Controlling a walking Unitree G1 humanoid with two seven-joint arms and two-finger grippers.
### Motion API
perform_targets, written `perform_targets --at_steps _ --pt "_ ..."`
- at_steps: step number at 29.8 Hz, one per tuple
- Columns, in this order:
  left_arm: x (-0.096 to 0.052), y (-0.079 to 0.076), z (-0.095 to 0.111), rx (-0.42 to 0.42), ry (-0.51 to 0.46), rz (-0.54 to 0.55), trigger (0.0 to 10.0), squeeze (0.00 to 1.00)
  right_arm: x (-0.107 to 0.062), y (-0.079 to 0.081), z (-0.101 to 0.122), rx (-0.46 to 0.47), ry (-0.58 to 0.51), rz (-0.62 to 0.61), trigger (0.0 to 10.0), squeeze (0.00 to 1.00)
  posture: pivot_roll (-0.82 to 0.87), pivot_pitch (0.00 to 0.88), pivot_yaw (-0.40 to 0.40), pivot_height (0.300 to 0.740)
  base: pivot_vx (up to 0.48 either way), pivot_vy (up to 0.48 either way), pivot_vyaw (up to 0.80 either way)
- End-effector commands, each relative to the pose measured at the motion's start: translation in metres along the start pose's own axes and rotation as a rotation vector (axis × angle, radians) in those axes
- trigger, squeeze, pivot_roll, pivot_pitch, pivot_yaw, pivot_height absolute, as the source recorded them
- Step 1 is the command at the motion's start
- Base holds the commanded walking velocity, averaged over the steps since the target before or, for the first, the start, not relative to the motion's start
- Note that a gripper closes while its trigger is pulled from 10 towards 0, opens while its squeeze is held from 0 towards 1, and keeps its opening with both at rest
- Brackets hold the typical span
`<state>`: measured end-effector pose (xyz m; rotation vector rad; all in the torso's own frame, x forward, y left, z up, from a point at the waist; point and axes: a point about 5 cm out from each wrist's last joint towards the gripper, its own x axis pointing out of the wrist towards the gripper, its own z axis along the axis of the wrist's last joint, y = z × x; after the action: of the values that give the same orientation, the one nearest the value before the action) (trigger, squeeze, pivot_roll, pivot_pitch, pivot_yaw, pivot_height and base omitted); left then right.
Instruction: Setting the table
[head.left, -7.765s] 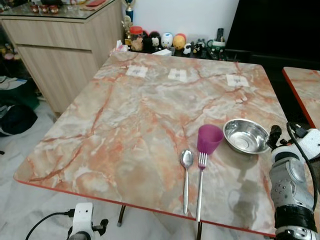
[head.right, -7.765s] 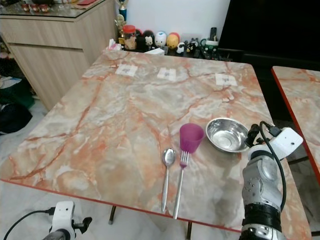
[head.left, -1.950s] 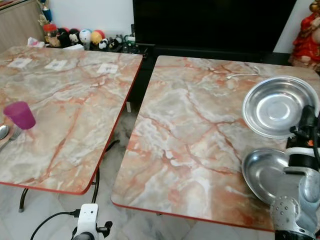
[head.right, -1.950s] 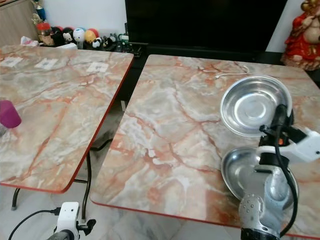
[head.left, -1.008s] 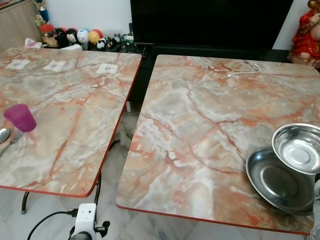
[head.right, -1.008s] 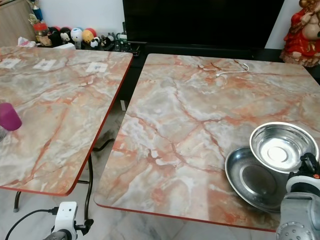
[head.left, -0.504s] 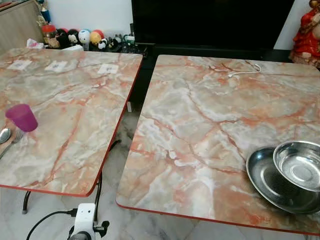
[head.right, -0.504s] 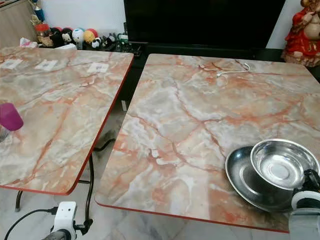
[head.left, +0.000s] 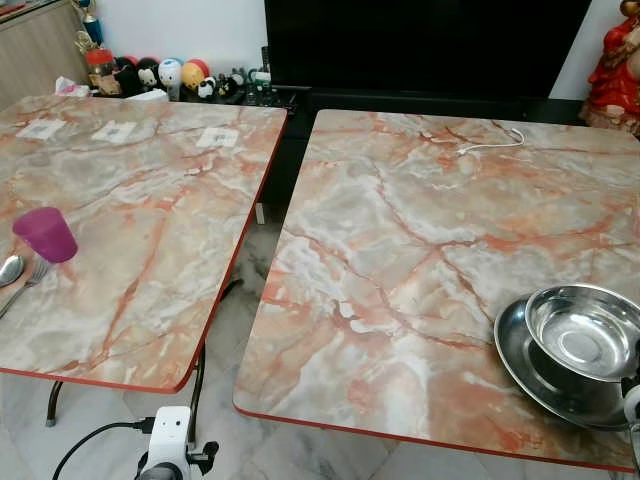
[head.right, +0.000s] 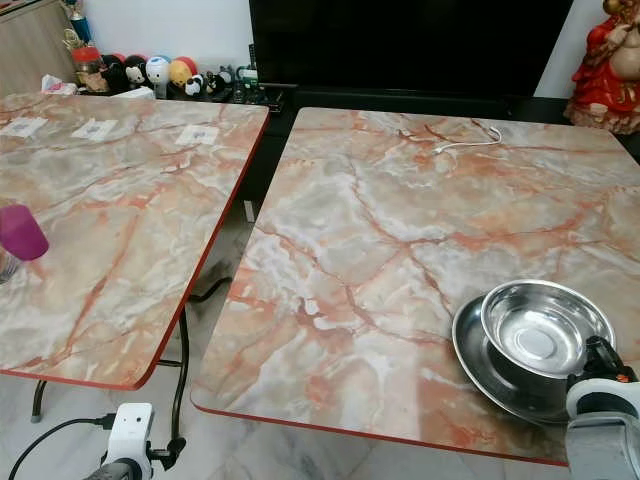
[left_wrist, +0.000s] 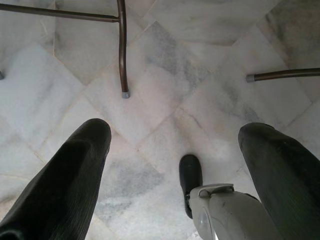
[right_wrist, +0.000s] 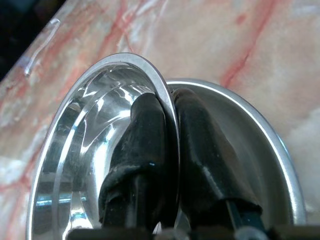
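Nearest, left end effector (left_wrist: 172, 150) hanging idle over the floor (left_wrist: 165, 65), fingers spread wide. At the right surface's (head.left: 400, 260) near right corner, right end effector (right_wrist: 167, 165) clamped on the bowl (head.right: 545, 328) rim, one finger inside, one outside. Bowl held tilted just above a plate (head.right: 490, 375). Farther left, across a gap, a second surface (head.left: 140, 220) bearing a purple cup (head.left: 45, 234), with a spoon (head.left: 8, 270) and fork (head.left: 22, 283) just beside it. Farther back on the right surface, a white cable (head.left: 490, 142). Beyond, figurines (head.left: 160, 75) along the wall and a red statue (head.left: 612, 65) at far right.
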<state>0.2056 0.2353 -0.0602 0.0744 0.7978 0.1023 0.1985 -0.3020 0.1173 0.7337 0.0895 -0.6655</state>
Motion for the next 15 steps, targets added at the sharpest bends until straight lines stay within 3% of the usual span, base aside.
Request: perform_targets --at_steps 1,12,13,14,15 --pt "-0.0015 0.0026 -0.0057 0.013 0.024 0.003 10.0 0.0 -0.0008 -0.0056 -0.0043 -0.019 0.022 -0.024 10.0 0.0 0.02 0.036 -0.024 0.74 0.0 0.0 0.0" --pt "-0.002 0.0046 -0.0073 0.014 0.033 0.006 10.0 0.0 -0.0006 -0.0077 -0.0066 -0.035 0.032 -0.023 10.0 0.0 0.02 0.036 -0.024 0.74 0.0 0.0 0.0" --pt "-0.002 0.005 -0.0071 0.014 0.033 0.006 10.0 0.0 -0.0004 -0.0068 -0.0075 -0.04 0.036 -0.02 10.0 0.1 0.02 0.036 -0.024 0.74 0.0 0.0 0.0" --pt "-0.002 0.0051 -0.007 0.014 0.033 0.007 10.0 0.0 -0.0002 -0.0062 -0.0076 -0.036 0.035 -0.016 10.0 0.49 0.02 0.036 -0.025 0.74 0.0 0.0 0.0" --pt "-0.002 0.0052 -0.0069 0.014 0.033 0.007 10.0 0.0 -0.0001 -0.0059 -0.0076 -0.032 0.033 -0.014 10.0 0.49 0.02 0.036 -0.025 0.74 0.0 0.0 0.0"
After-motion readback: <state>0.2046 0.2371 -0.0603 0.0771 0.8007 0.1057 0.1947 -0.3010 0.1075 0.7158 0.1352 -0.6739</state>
